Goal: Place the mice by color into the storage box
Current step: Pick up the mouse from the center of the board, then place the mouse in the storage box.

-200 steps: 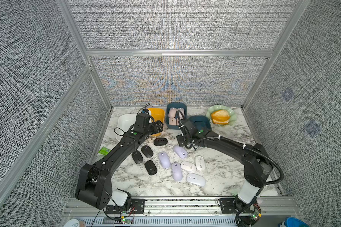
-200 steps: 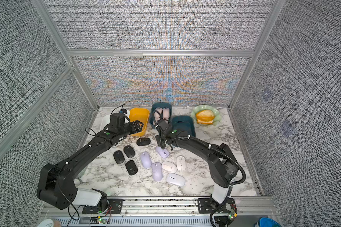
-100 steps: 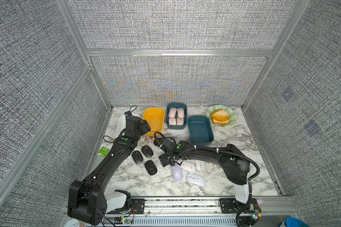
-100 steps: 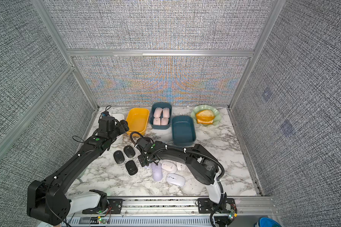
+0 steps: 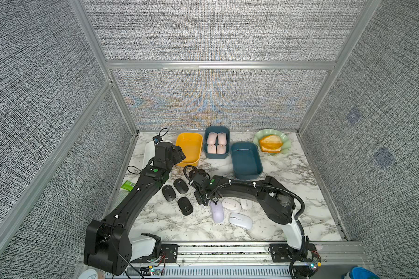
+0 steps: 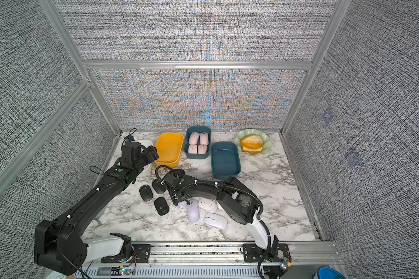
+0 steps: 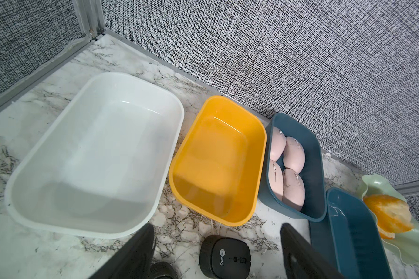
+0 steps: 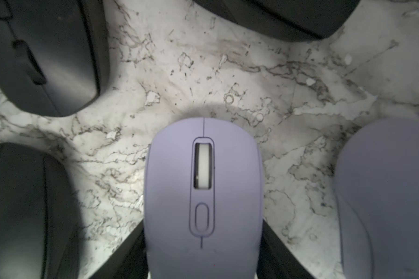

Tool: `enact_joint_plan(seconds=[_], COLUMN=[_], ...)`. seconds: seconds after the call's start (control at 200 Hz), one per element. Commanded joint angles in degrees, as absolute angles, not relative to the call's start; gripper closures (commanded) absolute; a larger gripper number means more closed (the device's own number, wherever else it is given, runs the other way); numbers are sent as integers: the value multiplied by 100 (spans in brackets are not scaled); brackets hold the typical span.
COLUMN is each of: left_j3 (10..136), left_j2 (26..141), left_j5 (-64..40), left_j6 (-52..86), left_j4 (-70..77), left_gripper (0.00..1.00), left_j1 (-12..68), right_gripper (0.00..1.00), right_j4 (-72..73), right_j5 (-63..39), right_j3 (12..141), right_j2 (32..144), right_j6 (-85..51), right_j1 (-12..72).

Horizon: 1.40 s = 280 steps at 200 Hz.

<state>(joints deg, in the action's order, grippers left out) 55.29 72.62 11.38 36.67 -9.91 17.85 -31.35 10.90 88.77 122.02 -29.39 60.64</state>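
Observation:
My right gripper [image 5: 204, 201] is low over the front of the table, closing on a lilac mouse [image 8: 203, 188] that lies on the marble, a finger on each side. Another lilac mouse [image 5: 217, 213] lies beside it, with three white mice [image 5: 231, 204] to its right. Three black mice [image 5: 181, 186] lie left of it. My left gripper [image 5: 179, 154] hangs open near the yellow box [image 5: 189, 149], above a fourth black mouse [image 7: 224, 257]. Several pink mice [image 5: 216, 142] fill a blue box [image 5: 205, 152].
An empty white box [image 7: 94, 154] stands at the back left and an empty blue box [image 5: 246, 158] at the back right. A green plate [image 5: 284, 145] holds a bread roll [image 5: 271, 143]. A green packet [image 5: 128, 186] lies by the left wall.
My right arm swung from the back boxes down to the lilac mice and began closing on one. My left gripper drew back from over the yellow box and stayed open.

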Motion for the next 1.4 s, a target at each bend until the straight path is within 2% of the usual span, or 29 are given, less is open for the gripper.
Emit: enact_joint_plan(seconds=[0.0,0.09,0.22,0.67,0.755,0.906,1.131,1.396], left_j3=[5534,5550,5563,5556,5611,5729,5905,6082], left_j2=[7216,7213,7207,7242,7269,7507,8111,8415], left_j5=[1064,1046,1016,871,658,-299,-1610,-1845], left_j6=[3656,3636,3630,3621,3628,3428,3340,3261], left_j4=[-894,-907,-905,-861,-902,-797,-633,-742], left_gripper=[17,17,17,17,17,19,21,21], left_j1=[1775,1775,1775,1775,1775,1792,1886,2106], right_gripper=[40,46,48,50,50,50,51,51], right_j4=[-3251,-3205,-3221,-3139,-3076,-3063,-2835,-2662], right_j5=[1305,1337,1573,1808,1828,2018,1839,1255], right_j3=[8868,8868,8911,8618,8492,8455,8402,8809], right_j2=[12221,12145,11964,10951,10733,10509,10392,10967], right_j6=[-2998,-2922,-2807,-2434,-2311,-2064,-1675,-1384], right_j1=[6073,6106,6223,5803,5565,5083,3942,2766])
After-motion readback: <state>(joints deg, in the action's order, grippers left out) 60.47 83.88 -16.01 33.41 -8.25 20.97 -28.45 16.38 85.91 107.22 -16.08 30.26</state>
